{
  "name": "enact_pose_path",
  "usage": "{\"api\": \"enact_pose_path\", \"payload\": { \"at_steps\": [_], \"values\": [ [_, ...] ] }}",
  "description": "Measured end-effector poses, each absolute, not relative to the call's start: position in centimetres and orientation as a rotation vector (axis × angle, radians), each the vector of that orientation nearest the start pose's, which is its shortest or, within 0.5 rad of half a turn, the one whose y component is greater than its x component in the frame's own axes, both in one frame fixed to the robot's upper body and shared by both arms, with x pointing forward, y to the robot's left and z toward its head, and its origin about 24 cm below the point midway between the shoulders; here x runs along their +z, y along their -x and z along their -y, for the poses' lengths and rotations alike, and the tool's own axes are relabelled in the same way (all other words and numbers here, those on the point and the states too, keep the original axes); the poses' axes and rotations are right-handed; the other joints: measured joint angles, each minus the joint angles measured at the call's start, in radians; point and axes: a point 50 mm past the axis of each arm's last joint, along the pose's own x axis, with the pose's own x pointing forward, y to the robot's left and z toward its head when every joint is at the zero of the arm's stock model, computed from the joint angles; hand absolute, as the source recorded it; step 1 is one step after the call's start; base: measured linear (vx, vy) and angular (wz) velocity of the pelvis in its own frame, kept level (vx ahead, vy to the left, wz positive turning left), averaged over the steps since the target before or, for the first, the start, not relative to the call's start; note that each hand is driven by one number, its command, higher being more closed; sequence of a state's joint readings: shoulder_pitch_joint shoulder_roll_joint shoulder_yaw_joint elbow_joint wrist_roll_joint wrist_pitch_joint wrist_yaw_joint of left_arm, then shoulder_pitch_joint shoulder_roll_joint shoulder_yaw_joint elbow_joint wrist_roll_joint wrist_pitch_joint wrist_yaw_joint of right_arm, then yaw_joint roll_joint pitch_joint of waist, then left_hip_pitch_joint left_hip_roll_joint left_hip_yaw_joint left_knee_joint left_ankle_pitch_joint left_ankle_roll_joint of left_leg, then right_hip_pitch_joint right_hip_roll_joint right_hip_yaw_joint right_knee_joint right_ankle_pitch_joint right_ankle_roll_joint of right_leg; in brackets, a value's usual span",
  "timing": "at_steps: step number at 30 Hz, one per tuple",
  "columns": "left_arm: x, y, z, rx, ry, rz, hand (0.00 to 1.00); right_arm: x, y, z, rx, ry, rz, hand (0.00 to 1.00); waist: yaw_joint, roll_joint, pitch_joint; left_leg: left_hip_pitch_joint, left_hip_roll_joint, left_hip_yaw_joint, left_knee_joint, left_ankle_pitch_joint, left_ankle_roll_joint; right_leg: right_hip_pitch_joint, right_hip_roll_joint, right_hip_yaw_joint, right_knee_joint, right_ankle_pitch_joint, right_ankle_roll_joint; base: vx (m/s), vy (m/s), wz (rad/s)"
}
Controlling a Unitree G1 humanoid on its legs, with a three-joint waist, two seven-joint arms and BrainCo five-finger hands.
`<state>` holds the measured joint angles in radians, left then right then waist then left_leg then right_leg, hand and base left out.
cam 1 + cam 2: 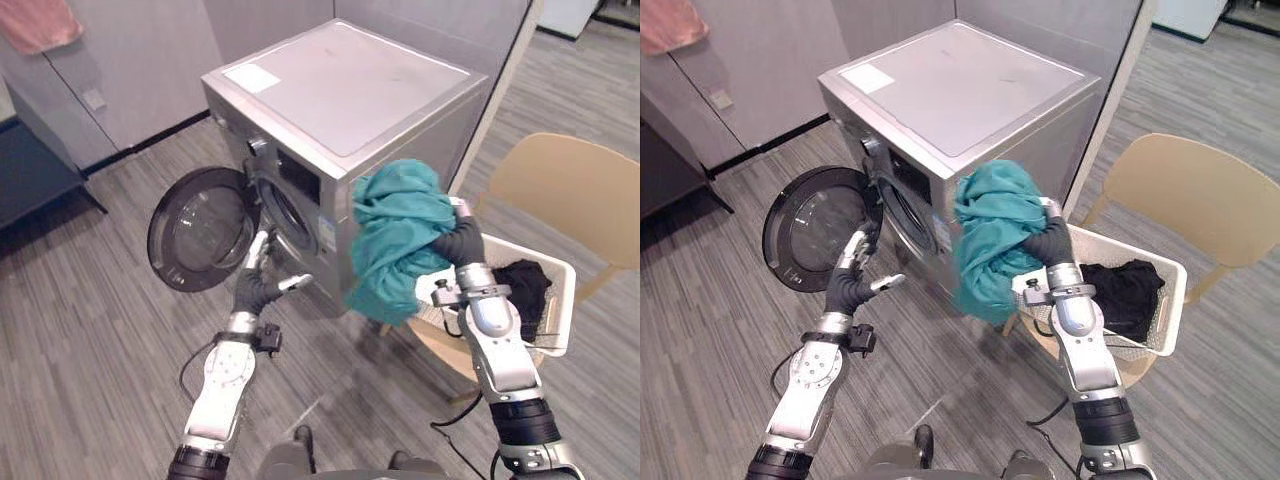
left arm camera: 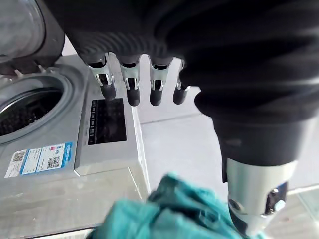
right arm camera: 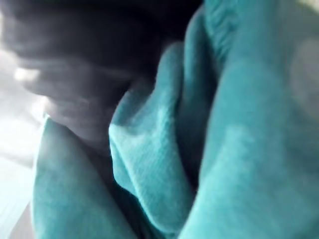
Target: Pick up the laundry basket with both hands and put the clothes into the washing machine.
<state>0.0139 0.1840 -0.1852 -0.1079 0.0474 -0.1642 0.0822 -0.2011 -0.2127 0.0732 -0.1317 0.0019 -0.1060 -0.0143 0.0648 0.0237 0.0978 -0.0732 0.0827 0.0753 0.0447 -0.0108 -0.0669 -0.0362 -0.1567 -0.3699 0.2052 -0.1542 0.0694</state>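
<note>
My right hand (image 1: 458, 243) is shut on a teal garment (image 1: 395, 240), holding it up in the air just right of the washing machine's (image 1: 340, 110) front corner; the cloth hangs down in folds (image 3: 239, 139). The white laundry basket (image 1: 560, 300) sits on a tan chair (image 1: 580, 195) behind that hand, with a black garment (image 1: 525, 285) inside. The round door (image 1: 195, 228) of the machine stands swung open to the left, and the drum opening (image 1: 290, 215) shows. My left hand (image 1: 258, 285) hovers open in front of the opening, fingers (image 2: 130, 89) straight, holding nothing.
A pink cloth (image 1: 40, 25) hangs at the upper left by grey cabinet panels. A dark low bench (image 1: 30, 170) stands at the left. Grey wood-look floor stretches in front of the machine.
</note>
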Motion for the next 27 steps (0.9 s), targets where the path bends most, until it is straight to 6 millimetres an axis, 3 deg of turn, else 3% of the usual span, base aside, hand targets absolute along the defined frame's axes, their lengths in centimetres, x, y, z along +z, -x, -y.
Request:
{"api": "enact_pose_path", "payload": {
  "at_steps": [2, 7, 8, 12, 16, 17, 27],
  "values": [
    [7.5, -24.6, -13.0, -0.175, -0.247, 0.256, 0.00, 13.4, -27.9, 13.4, 0.188, 0.192, 0.431, 1.00, 0.001, -0.016, -0.012, 0.032, -0.024, -0.018, -0.072, 0.046, 0.014, 0.018, -0.007, -0.014, -0.022, 0.016, 0.013, -0.05, 0.123, 0.27],
    [6.3, -25.4, -12.3, -0.214, -0.360, 0.221, 0.00, 12.6, -28.0, 7.7, 0.406, 0.155, 0.407, 1.00, 0.004, -0.016, -0.033, 0.069, -0.049, -0.035, -0.138, 0.094, 0.031, 0.036, -0.023, -0.015, -0.033, 0.034, 0.031, -0.04, 0.073, 0.11],
    [6.2, -25.6, -12.2, -0.212, -0.384, 0.218, 1.00, 12.6, -27.9, 6.9, 0.441, 0.146, 0.408, 1.00, 0.004, -0.016, -0.033, 0.069, -0.049, -0.035, -0.138, 0.096, 0.031, 0.036, -0.022, -0.014, -0.034, 0.036, 0.029, -0.06, 0.026, 0.02],
    [6.1, -25.7, -12.0, -0.191, -0.454, 0.229, 1.00, 12.0, -27.2, 4.6, 0.546, 0.086, 0.380, 1.00, 0.001, -0.016, -0.036, 0.070, -0.047, -0.036, -0.139, 0.105, 0.031, 0.035, -0.017, -0.009, -0.038, 0.047, 0.025, -0.03, 0.006, -0.03],
    [5.5, -25.8, -12.1, -0.152, -0.456, 0.202, 1.00, 10.5, -27.2, 4.0, 0.578, -0.008, 0.291, 1.00, -0.001, -0.016, -0.057, 0.069, -0.044, -0.033, -0.140, 0.107, 0.029, 0.036, -0.006, -0.004, -0.056, 0.057, 0.021, 0.00, 0.001, -0.06],
    [5.4, -25.8, -12.2, -0.143, -0.457, 0.199, 1.00, 10.2, -27.0, 3.9, 0.583, -0.030, 0.274, 0.00, -0.001, -0.017, -0.062, 0.069, -0.036, -0.033, -0.140, 0.107, 0.028, 0.040, -0.002, -0.004, -0.063, 0.061, 0.022, 0.02, -0.042, -0.02],
    [4.1, -25.7, -13.2, -0.052, -0.426, 0.134, 1.00, 8.4, -26.2, 4.5, 0.556, -0.052, 0.211, 0.00, -0.001, -0.018, -0.065, 0.066, -0.013, -0.034, -0.140, 0.113, 0.015, 0.040, 0.028, 0.003, -0.071, 0.067, 0.011, 0.01, -0.014, -0.01]
  ]
}}
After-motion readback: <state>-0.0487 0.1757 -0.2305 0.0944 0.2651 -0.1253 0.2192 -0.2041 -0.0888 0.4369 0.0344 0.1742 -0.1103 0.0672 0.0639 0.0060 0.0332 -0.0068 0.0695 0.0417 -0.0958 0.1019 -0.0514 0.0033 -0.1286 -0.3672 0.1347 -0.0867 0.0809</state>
